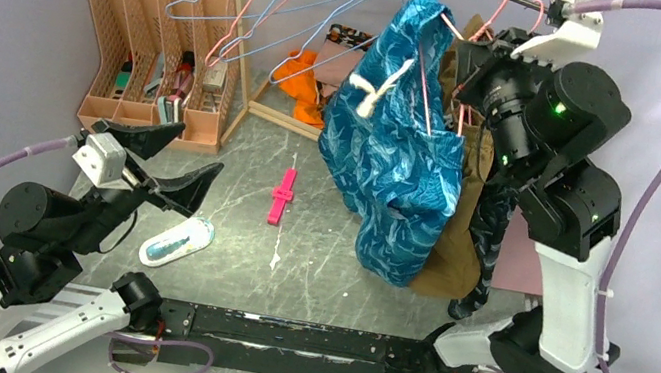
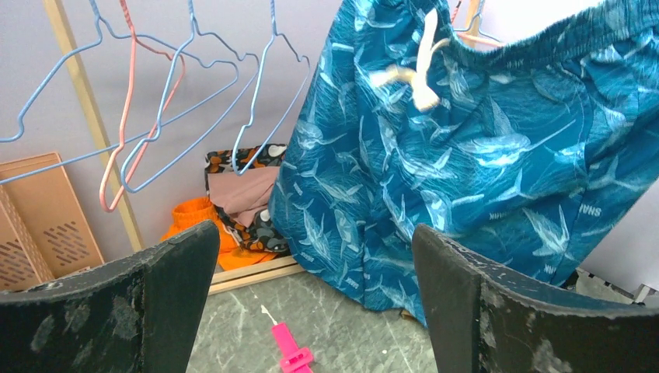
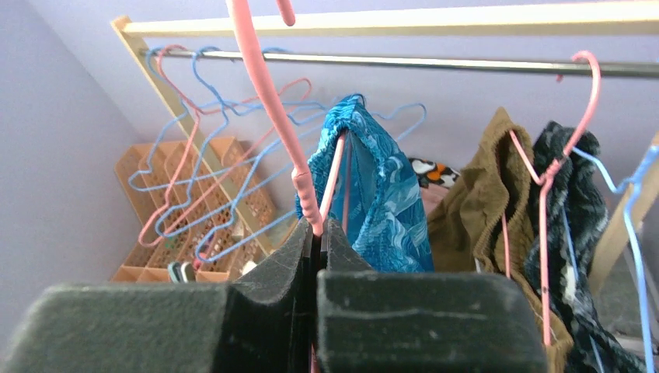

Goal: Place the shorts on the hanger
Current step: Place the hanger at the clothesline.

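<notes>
Two grippers: right gripper [image 3: 319, 233] clamps the pink hanger [image 3: 268, 93] at its neck, teal shorts [image 1: 402, 158] draped over it, held near the rail [image 3: 388, 61]; left gripper [image 1: 195, 152] gapes empty. Draping appears done; next, hook hanger onto rail.

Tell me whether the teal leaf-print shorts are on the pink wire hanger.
On: the teal leaf-print fabric shorts hang draped over the thin pink wire hanger.
</notes>
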